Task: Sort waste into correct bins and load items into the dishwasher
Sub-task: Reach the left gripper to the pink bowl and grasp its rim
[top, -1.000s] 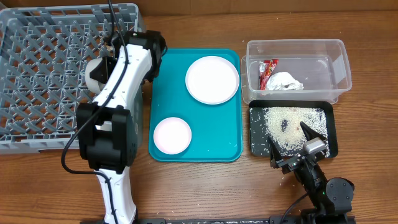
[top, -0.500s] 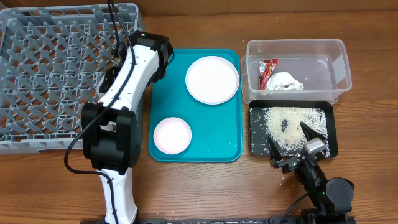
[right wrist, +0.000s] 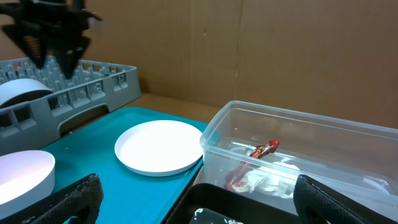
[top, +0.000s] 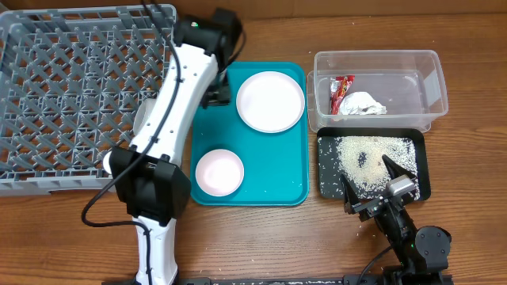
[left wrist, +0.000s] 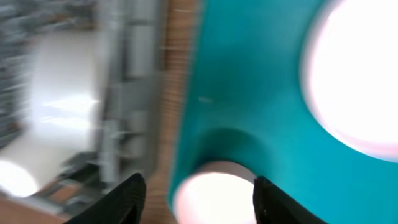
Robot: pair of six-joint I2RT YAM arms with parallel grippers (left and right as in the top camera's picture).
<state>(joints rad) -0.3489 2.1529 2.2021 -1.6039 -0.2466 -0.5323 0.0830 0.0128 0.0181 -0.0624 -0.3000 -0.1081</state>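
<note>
Pale bowl sits inside the grey dish rack, far left of the right wrist view. Left gripper hangs over the teal tray's upper-left corner, jaws apart, holding nothing. Right gripper, lower right, is spread wide at the black rice tray.

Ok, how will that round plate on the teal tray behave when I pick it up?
The plate looks rigid and smooth, so probably stiff but slippery in a pinch grip. It lies flat on the teal tray with a low rim, so it may slide rather than lift at first. Shallow and thin, it is likely light.
</note>
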